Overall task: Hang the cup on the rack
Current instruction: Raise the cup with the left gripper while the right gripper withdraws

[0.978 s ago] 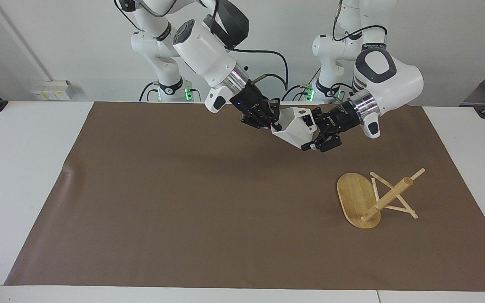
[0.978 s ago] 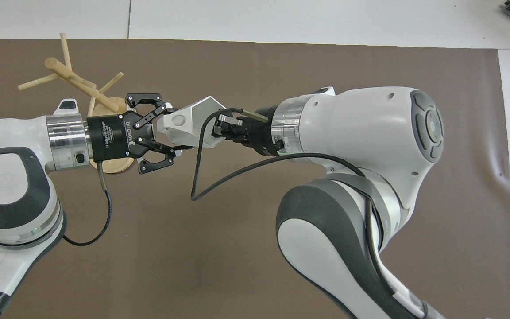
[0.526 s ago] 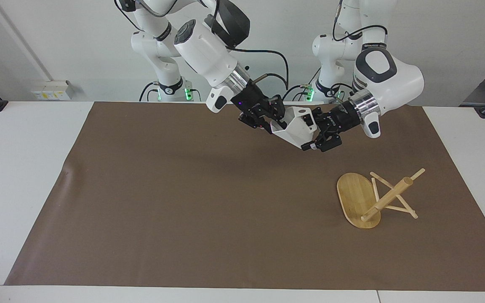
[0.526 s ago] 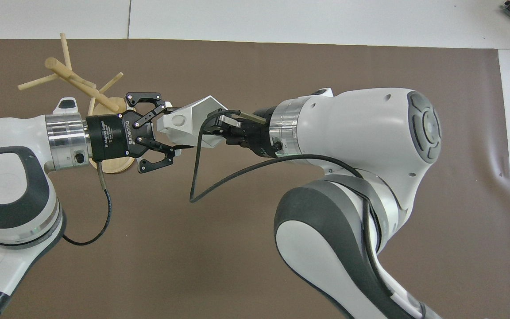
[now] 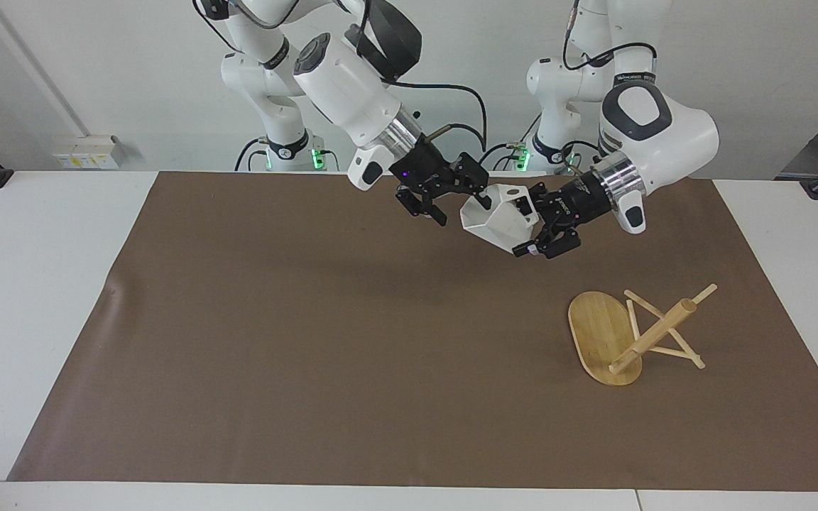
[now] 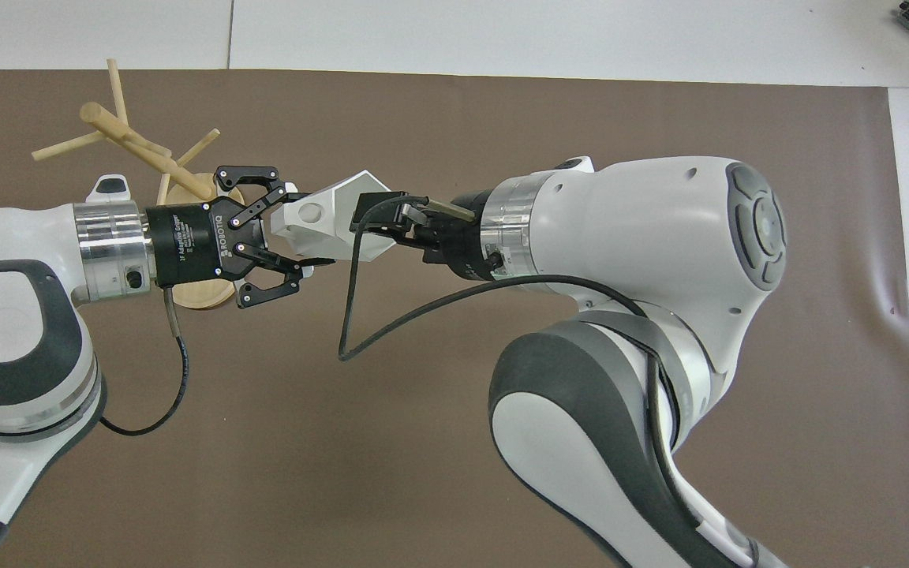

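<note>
The white faceted cup (image 5: 493, 218) is held in the air over the brown mat, near the robots' edge. My left gripper (image 5: 524, 223) is shut on its handle side; it also shows in the overhead view (image 6: 306, 229) gripping the cup (image 6: 336, 217). My right gripper (image 5: 462, 210) is open beside the cup's rim, its fingers spread and off the cup; it also shows in the overhead view (image 6: 379, 219). The bamboo rack (image 5: 654, 333) lies tipped over on the mat toward the left arm's end, resting on its base edge and pegs. In the overhead view the rack (image 6: 131, 138) is partly covered by my left gripper.
A brown mat (image 5: 309, 319) covers most of the white table (image 5: 25, 284). A black cable (image 6: 348, 315) hangs in a loop from my right wrist.
My right gripper has opened and let go of the cup's rim. The cup now hangs from my left gripper alone and has shifted slightly toward the left arm's end.
</note>
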